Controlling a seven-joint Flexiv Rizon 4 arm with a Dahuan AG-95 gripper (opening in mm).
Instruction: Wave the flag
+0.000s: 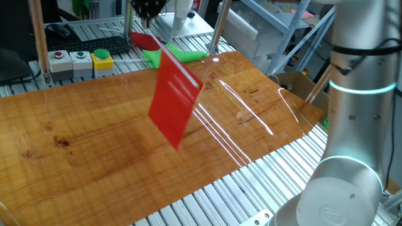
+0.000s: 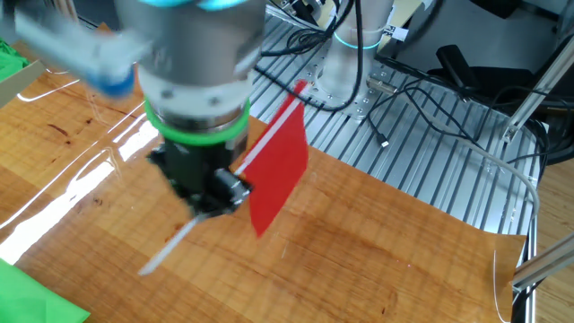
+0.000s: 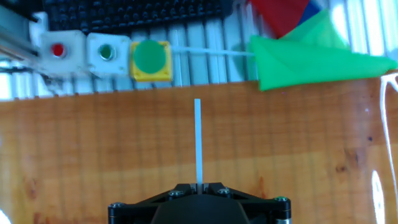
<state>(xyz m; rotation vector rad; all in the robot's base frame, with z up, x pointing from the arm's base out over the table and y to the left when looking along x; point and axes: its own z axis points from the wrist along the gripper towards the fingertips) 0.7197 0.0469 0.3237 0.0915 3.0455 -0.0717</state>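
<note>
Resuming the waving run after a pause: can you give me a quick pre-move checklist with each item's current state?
1. Stick of the flag clamped in the tool: ok.
2. Flag cloth lifted off the wooden tabletop: ok.
3. Cloth hanging free, not snagged: ok.
4. Green cloth away from the stick: ok.
5. Button boxes beyond the table edge, outside the sweep: cannot tell.
</note>
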